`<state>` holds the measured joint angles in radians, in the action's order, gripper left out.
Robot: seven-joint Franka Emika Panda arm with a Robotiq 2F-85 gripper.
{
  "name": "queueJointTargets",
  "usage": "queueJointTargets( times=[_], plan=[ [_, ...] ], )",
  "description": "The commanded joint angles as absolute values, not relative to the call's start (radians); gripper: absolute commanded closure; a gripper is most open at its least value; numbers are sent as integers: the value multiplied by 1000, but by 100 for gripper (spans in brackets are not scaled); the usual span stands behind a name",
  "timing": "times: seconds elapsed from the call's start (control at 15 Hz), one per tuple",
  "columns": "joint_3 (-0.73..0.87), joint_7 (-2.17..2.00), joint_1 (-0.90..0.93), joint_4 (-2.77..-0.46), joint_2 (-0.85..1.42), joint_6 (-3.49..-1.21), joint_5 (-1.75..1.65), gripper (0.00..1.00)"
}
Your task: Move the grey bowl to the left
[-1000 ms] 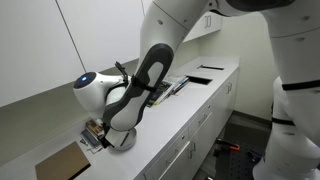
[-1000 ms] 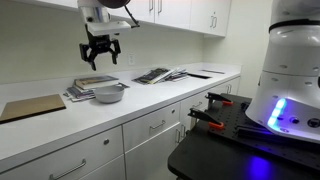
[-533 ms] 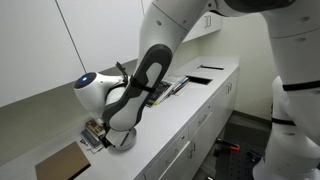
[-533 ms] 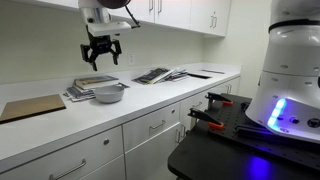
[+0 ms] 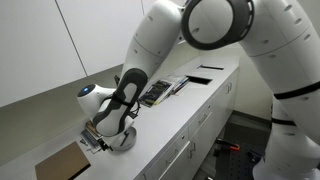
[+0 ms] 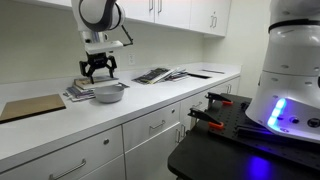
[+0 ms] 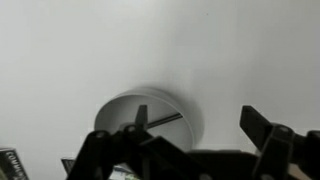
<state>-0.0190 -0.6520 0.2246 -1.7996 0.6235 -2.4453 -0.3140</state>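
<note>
Jaws of the gripper are hanging spread apart, gripping nothing, above the grey bowl, which is sitting centre-left in frame on the white surface, beside stacked magazines.

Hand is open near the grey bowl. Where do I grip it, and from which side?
Take the rim, coming straight down from above. The grey bowl is shallow, round and upright on the counter, so its thin wall is the only edge to pinch: one finger inside, one outside. Prefer the rim side away from the stack of magazines close beside it.
</note>
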Motion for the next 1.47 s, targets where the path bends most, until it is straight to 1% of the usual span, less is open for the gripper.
queueJointTargets(
  times=[0.0, 0.47, 0.53, 0.67, 0.73, 0.87, 1.0, 1.2, 1.27, 1.4],
  plan=[
    [43, -610, 275, -1606, 768, -2372, -281, 0],
    [78, -553, 282, -1282, 1014, -2211, -238, 0],
    [85, -553, 282, -1245, 1040, -2191, -236, 7],
    [92, -548, 280, -1185, 1084, -2161, -238, 32],
    [92, -540, 277, -1160, 1102, -2147, -236, 42],
    [91, -532, 273, -1118, 1133, -2119, -234, 58],
    [88, -528, 271, -1086, 1157, -2096, -231, 71],
    [84, -522, 271, -1056, 1179, -2082, -227, 95],
    [85, -521, 273, -1051, 1183, -2081, -227, 99],
    [81, -513, 273, -1050, 1181, -2089, -221, 100]
  ],
)
